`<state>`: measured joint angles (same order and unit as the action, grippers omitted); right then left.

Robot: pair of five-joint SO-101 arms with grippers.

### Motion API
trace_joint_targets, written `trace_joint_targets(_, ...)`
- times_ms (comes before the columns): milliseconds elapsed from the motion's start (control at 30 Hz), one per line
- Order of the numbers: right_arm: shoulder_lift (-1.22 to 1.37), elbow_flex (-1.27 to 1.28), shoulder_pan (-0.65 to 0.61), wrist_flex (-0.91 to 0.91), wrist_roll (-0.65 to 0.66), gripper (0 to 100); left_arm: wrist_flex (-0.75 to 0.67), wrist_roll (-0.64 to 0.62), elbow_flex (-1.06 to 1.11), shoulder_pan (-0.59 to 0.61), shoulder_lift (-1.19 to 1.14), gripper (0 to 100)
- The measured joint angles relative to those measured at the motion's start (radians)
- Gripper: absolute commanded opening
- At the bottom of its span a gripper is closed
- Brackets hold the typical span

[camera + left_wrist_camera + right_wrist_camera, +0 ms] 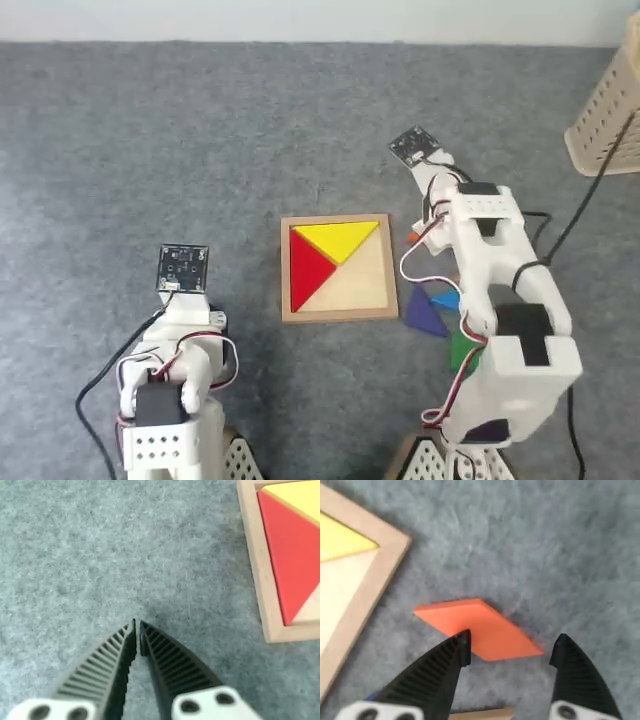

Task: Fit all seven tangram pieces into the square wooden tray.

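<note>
Straddling the orange parallelogram (480,627), the right gripper (514,639) stood open with nothing held. One fingertip overlapped the piece's nearer edge; the other stood clear of its far corner. Whether the first tip touched the piece could not be told.

The parallelogram lay flat on the grey carpet (520,540), near the corner of the square wooden tray (375,575) but apart from it.

The likely fault was in the bracket. With one tip over the piece rather than beside it, a descent would probably press it into the pile instead of enclosing it. Closing on its slanted sides could also twist or squirt it out, perhaps against the tray rim, which might shift the tray.

On the gripper's tray side, the raised rim meant the piece would need lifting over it. Inside, the yellow triangle (338,240) and red triangle (310,268) met along an edge, leaving bare wood along the edge nearest the right arm. Back toward that arm's base lay a purple triangle (424,315), a blue piece (445,298) and a green piece (463,350), partly hidden under the arm, so room was tight there. Beyond the fingertips was open carpet.

The left gripper (137,625) was closed on nothing over bare carpet, the tray off to one side and well apart from it.
</note>
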<state>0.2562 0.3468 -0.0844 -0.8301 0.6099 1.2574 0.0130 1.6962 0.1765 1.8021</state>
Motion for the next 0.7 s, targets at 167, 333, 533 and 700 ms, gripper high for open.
trace_joint_targets(167,0.015,-0.035,-0.002,-0.049,-0.032,8.4,0.0,0.0,0.0,0.0,0.0,1)
trace_joint_targets(333,0.015,-0.054,-0.002,-0.149,-0.172,6.2,0.0,0.0,0.0,0.002,0.0,1)
trace_joint_targets(533,0.017,-0.072,-0.002,-0.299,-0.387,6.7,0.0,0.0,0.0,0.0,0.0,1)
trace_joint_targets(700,0.026,-0.121,-0.002,-0.373,-0.473,10.7,0.0,0.0,0.0,0.0,0.0,1)
